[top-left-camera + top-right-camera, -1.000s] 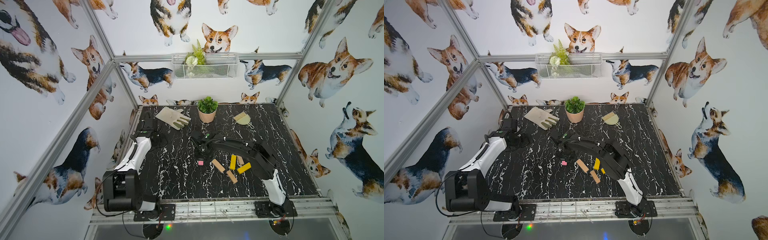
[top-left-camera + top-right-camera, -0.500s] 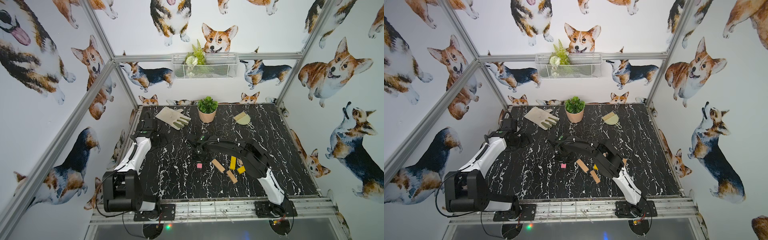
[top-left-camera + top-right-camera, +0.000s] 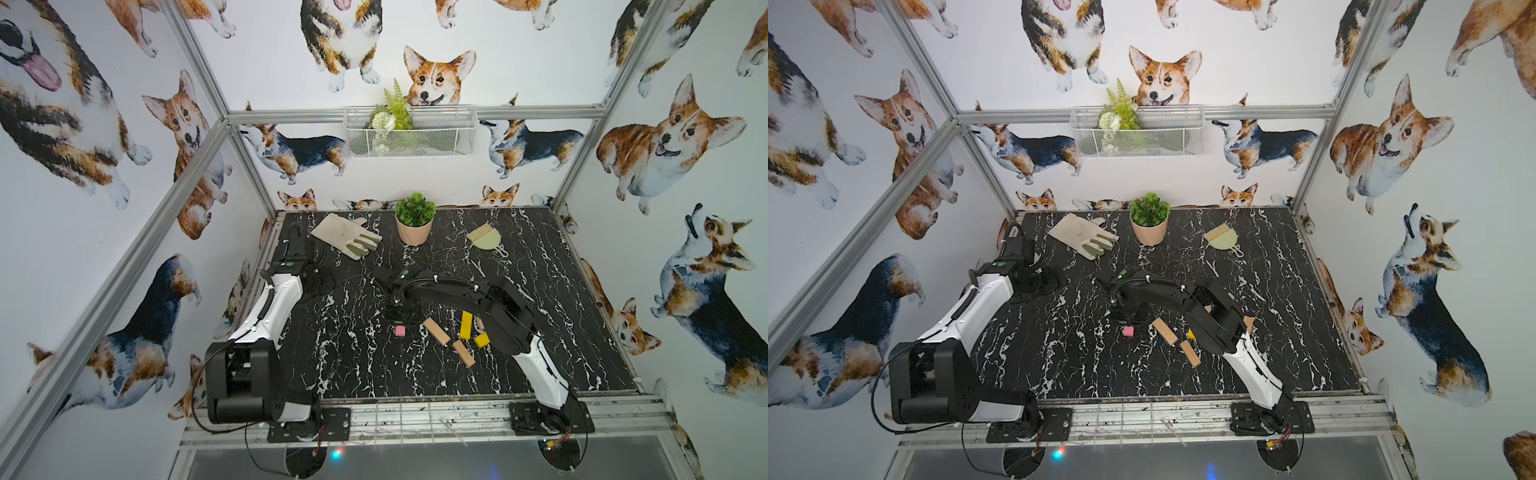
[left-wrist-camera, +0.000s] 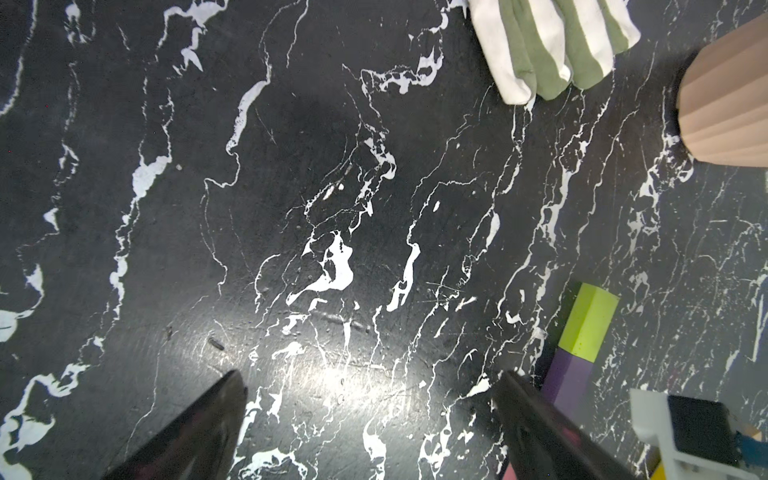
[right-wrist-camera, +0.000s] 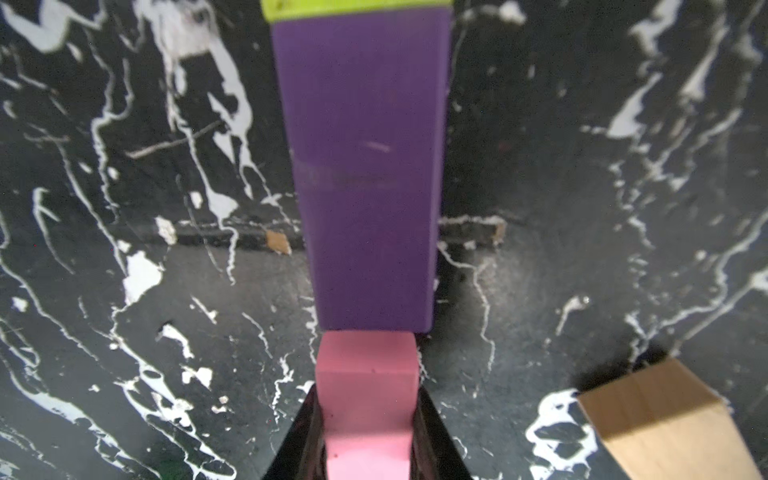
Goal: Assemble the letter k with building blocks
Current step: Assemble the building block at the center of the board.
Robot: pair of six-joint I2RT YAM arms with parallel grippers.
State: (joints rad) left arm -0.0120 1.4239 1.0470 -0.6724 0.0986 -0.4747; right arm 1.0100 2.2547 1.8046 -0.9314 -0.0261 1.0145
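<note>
Left side of table: left gripper hangs over bare marble with its jaws spread wide and nothing between them. In both top views it sits near the left edge, well apart from the blocks.

Glove lies at the back left, flat.

Centre: right gripper is clamped on the pink block, one finger on each long side. The block's free end points at the purple block and meets its near end. Cannot tell whether pink rests on the table. Purple lies flat, in line with the lime block, end to end and touching. The left wrist view shows the same pair. In a top view only a pink end shows below the gripper, and purple and lime are hidden under the arm.

Plant pot stands upright at the back centre.

Right of pink: tan block lies slantwise, with a second tan block just beside its lower end. Yellow block lies near them. A second yellow block is partly covered by the right arm.

Brush lies at the back right.
</note>
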